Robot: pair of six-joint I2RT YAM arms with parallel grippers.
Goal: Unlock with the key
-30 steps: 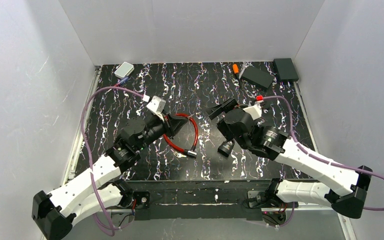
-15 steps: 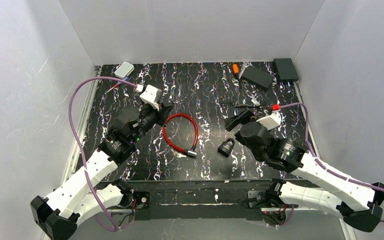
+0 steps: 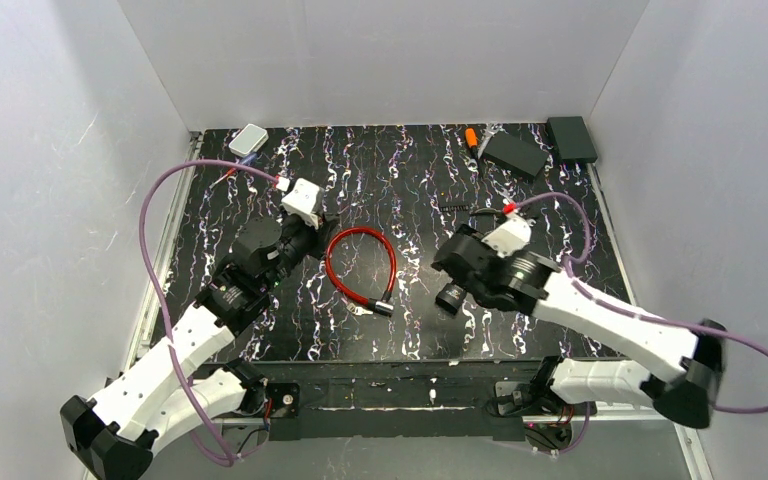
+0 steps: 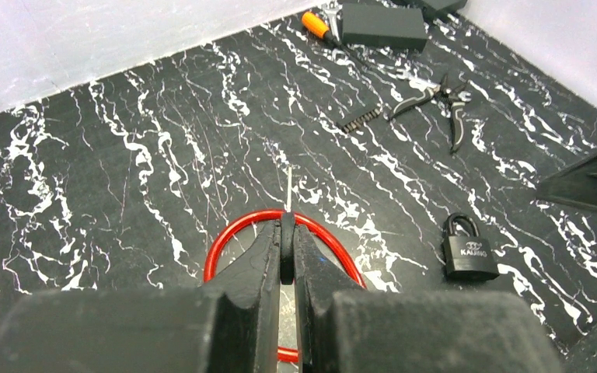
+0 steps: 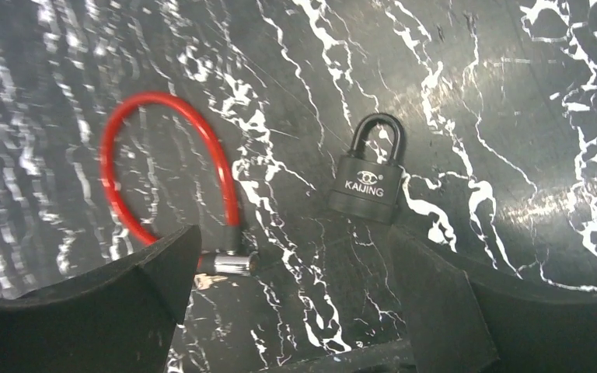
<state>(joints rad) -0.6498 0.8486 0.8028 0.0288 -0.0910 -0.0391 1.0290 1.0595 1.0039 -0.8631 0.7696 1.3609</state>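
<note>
A black padlock marked KAIJING lies flat on the marbled table, shackle closed and pointing away. My right gripper hovers open just near of it, with nothing between its wide fingers; from above, this right gripper partly covers the padlock. My left gripper is shut on the key, whose thin black head is pinched between the fingers while its slim metal blade points forward. This left gripper hangs over the left side of the red cable loop.
A red cable lock lies mid-table with a silver cylinder end and a small brass key beside it. Pliers, a bit strip, an orange screwdriver, two black boxes and a white box sit at the back.
My right arm swung out to the right, then came back left over the padlock. My left gripper drew back left off the red cable, then held still.
</note>
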